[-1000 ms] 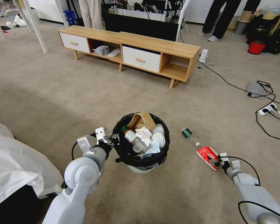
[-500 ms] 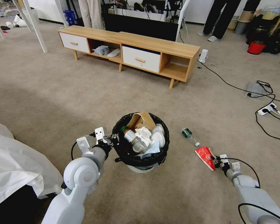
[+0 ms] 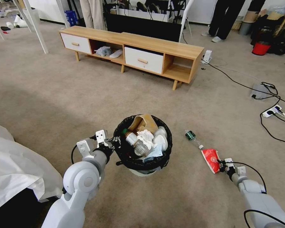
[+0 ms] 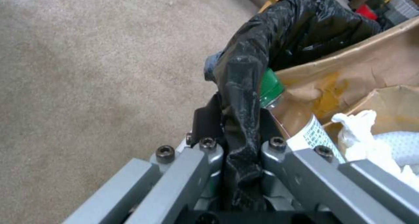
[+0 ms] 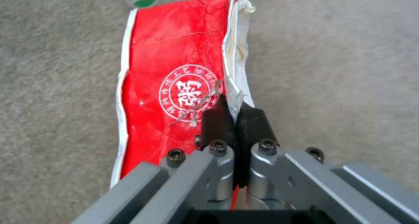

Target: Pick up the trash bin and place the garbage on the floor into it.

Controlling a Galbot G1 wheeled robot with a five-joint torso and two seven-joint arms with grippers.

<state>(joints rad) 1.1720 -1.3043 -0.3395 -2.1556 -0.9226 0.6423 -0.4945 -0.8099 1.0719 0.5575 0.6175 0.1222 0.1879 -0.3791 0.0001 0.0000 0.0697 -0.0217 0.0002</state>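
The trash bin (image 3: 143, 171), white with a black bag (image 4: 244, 86) folded over its rim, is in front of me and holds a brown paper bag (image 3: 144, 123), a bottle, and white tissues (image 3: 146, 136). My left gripper (image 3: 114, 142) is shut on the bin's left rim, and both fingers pinch the bag (image 4: 241, 125). At the right, my right gripper (image 3: 221, 164) is shut on the edge of a flat red packet (image 3: 210, 159), which is garbage (image 5: 174, 86) with a round white emblem. A clear green-labelled bottle (image 3: 192, 137) lies on the carpet between bin and packet.
A low wooden cabinet (image 3: 167, 47) with white drawers stands ahead. Black cables and power strips (image 3: 271, 110) run across the floor at the right. A white sheet (image 3: 15, 164) covers something at my left. A red bucket (image 3: 260, 48) stands far right.
The red packet in my right gripper still lies flat on the carpet. The left arm and the bin have barely shifted.
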